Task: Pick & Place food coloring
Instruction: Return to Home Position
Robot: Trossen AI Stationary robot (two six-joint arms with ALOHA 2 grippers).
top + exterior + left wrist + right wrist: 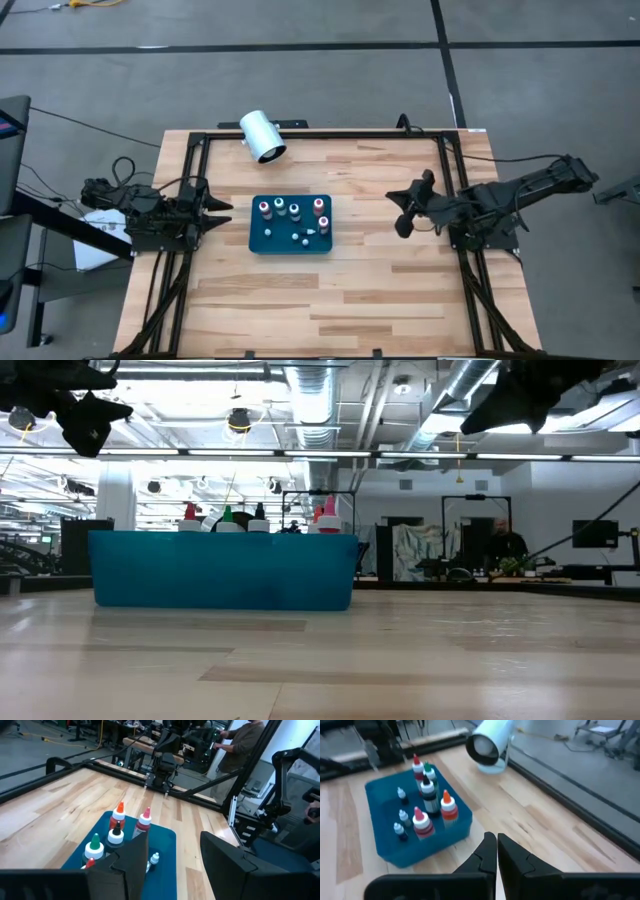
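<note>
Seen from above, the food coloring bottles (294,211) sat inside a teal tray (258,243) at the centre of the frame, on a wooden table (380,290). The left gripper (172,851) hovered just left of the tray, fingers partly open and empty. The right gripper (496,851) hung well to the tray's right, fingers pressed together, holding nothing. A white cylinder (263,136) lay above the tray.

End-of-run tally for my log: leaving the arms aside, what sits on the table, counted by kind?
Teal bin: 1
Tall food coloring bottles: 5, standing in the bin
Small food coloring bottles: 4, also in the bin
White cylinder: 1, lying at the table's far edge
Total: 11
</note>
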